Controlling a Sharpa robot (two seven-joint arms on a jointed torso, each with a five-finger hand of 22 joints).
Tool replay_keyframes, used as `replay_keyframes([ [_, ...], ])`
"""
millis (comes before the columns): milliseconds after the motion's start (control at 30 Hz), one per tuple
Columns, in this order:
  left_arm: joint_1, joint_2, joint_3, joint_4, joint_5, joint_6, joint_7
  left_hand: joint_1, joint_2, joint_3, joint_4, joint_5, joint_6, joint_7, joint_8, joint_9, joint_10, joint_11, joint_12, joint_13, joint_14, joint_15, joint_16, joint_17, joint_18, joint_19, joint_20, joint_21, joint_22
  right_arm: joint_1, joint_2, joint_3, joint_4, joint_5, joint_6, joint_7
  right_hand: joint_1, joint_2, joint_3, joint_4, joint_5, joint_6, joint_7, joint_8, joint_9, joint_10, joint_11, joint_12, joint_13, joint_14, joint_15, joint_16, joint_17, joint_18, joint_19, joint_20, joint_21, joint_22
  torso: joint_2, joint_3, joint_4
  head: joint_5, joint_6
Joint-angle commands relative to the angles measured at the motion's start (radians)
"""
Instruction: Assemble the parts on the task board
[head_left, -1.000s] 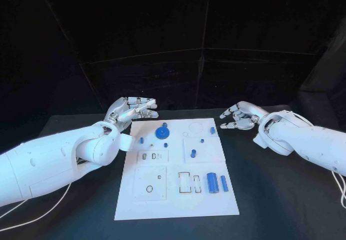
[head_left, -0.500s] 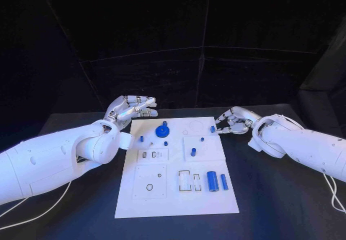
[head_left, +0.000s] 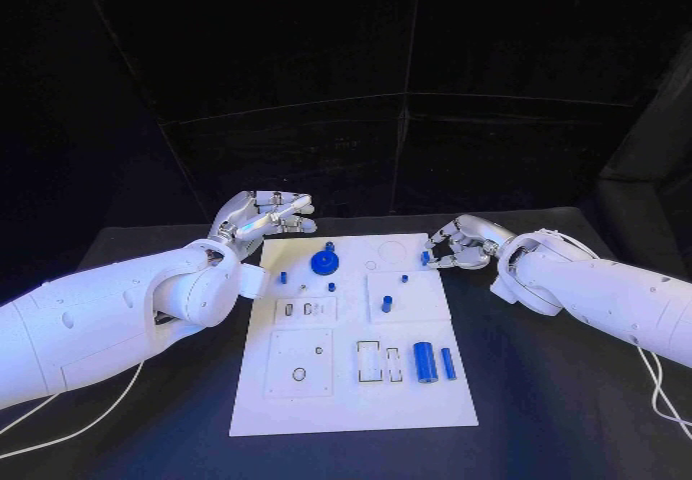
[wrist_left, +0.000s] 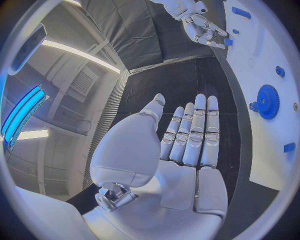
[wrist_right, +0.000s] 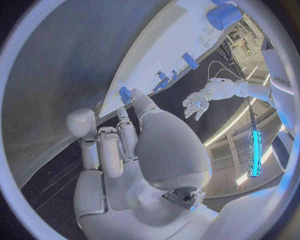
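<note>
Task board (head_left: 353, 400) holds blue parts; left hand (head_left: 264, 218) spread, right hand (head_left: 459, 245) grasp unclear.

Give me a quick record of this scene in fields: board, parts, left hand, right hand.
board: white task board flat on the black table
parts: blue gear at the far end; blue cylinder near the front
left hand: raised beyond the board's far left corner, holding nothing
right hand: at the far right edge, fingers by a small blue peg
</note>
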Motion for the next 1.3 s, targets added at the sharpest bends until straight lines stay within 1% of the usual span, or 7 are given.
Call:
replay_keyframes([
  [33, 0.001, 0.002, 0.001, 0.0, -0.004, 0.012, 0.004, -0.001, 0.012, -0.001, -0.005, 0.003, 0.009, 0.001, 0.0, 0.0, 0.007, -0.001, 0.005, 0.001, 0.007, 0.001, -0.006, 0.001, 0.014, 0.007, -0.001, -0.005, -0.001, 0.001, 0.007, 0.0, -0.006, -0.01, 0.002, -0.002, -0.001, 0.013, 0.005, -0.007, -0.014, 0.008, 0.002, -0.001, 0.0, 0.007, -0.003, 0.002, 0.021, 0.083, -0.005, -0.002, 0.155, -0.007, 0.005, -0.004, -0.001, 0.002, 0.0, -0.0001, 0.001, -0.001, 0.0],
  [200, 0.001, 0.002, 0.001, -0.001, -0.004, 0.012, 0.003, -0.001, 0.012, -0.001, -0.005, 0.003, 0.009, 0.001, 0.0, 0.0, 0.007, -0.001, 0.005, 0.001, 0.007, 0.001, -0.006, 0.001, 0.014, 0.007, -0.001, -0.005, -0.001, -0.005, 0.018, 0.0, -0.013, -0.015, 0.006, -0.007, 0.0, 0.022, 0.011, -0.012, -0.03, 0.018, 0.001, 0.002, 0.001, 0.011, -0.004, 0.005, 0.025, 0.083, -0.006, -0.002, 0.157, -0.008, 0.007, -0.004, 0.002, 0.005, 0.0, 0.0001, 0.0002, 0.001, -0.002],
  [467, 0.001, 0.002, 0.001, 0.0, -0.004, 0.013, 0.002, -0.001, 0.012, -0.001, -0.005, 0.003, 0.009, 0.001, 0.0, 0.0, 0.007, -0.001, 0.005, 0.001, 0.007, 0.001, -0.006, 0.001, 0.014, 0.007, -0.001, -0.005, -0.001, -0.01, 0.025, 0.0, -0.019, -0.021, 0.009, -0.012, 0.0, 0.028, 0.018, -0.016, -0.037, 0.029, -0.001, 0.006, 0.002, 0.013, -0.005, 0.007, 0.027, 0.084, -0.007, -0.001, 0.16, -0.008, 0.009, -0.005, 0.003, 0.008, 0.0, 0.0, 0.0001, 0.003, -0.003],
  [533, 0.001, 0.002, 0.001, 0.0, -0.004, 0.013, 0.002, -0.001, 0.012, -0.001, -0.005, 0.003, 0.009, 0.001, 0.0, 0.0, 0.007, -0.001, 0.005, 0.001, 0.007, 0.001, -0.006, 0.001, 0.014, 0.007, -0.001, -0.005, -0.001, -0.01, 0.027, 0.0, -0.021, -0.022, 0.009, -0.012, 0.001, 0.03, 0.019, -0.017, -0.037, 0.032, -0.002, 0.007, 0.002, 0.014, -0.006, 0.008, 0.029, 0.084, -0.007, -0.001, 0.16, -0.008, 0.009, -0.005, 0.003, 0.008, 0.0, 0.0008, 0.0002, 0.003, -0.004],
  [733, 0.001, 0.001, 0.001, -0.001, -0.004, 0.013, 0.001, -0.001, 0.012, 0.0, -0.006, 0.003, 0.009, 0.001, -0.001, 0.0, 0.006, 0.0, 0.004, 0.001, 0.007, 0.001, -0.007, 0.001, 0.014, 0.007, -0.001, -0.006, -0.002, -0.011, 0.03, 0.001, -0.026, -0.024, 0.005, -0.015, 0.0, 0.039, 0.03, -0.022, -0.041, 0.048, -0.005, 0.011, 0.002, 0.018, -0.009, 0.012, 0.033, 0.084, -0.01, 0.0, 0.163, -0.009, 0.011, -0.007, 0.006, 0.012, 0.0, 0.0011, 0.0002, 0.004, -0.005],
  [967, 0.001, 0.001, 0.001, -0.001, -0.004, 0.013, 0.001, -0.001, 0.012, 0.0, -0.006, 0.003, 0.009, 0.001, -0.001, 0.0, 0.006, 0.0, 0.004, 0.001, 0.007, 0.001, -0.007, 0.001, 0.014, 0.007, -0.001, -0.006, -0.002, -0.012, 0.033, 0.001, -0.028, -0.024, -0.003, -0.012, -0.001, 0.061, 0.057, -0.028, -0.058, 0.09, -0.018, 0.024, 0.005, 0.025, -0.02, 0.018, 0.042, 0.086, -0.018, 0.002, 0.168, -0.01, 0.015, -0.013, 0.01, 0.019, -0.001, 0.0012, -0.001, 0.005, -0.006],
  [1300, 0.001, 0.001, 0.001, -0.003, -0.004, 0.014, -0.001, -0.001, 0.012, 0.0, -0.006, 0.003, 0.009, 0.001, -0.001, 0.0, 0.006, 0.0, 0.004, 0.001, 0.007, 0.001, -0.007, 0.001, 0.014, 0.007, -0.001, -0.006, -0.002, -0.012, 0.036, 0.001, -0.027, -0.024, -0.041, -0.016, -0.011, 0.073, 0.079, -0.031, -0.067, 0.119, -0.029, 0.028, 0.004, 0.034, -0.029, 0.026, 0.052, 0.087, -0.027, 0.004, 0.176, -0.012, 0.022, -0.022, 0.016, 0.031, -0.001, 0.0014, -0.0001, 0.003, -0.009],
])
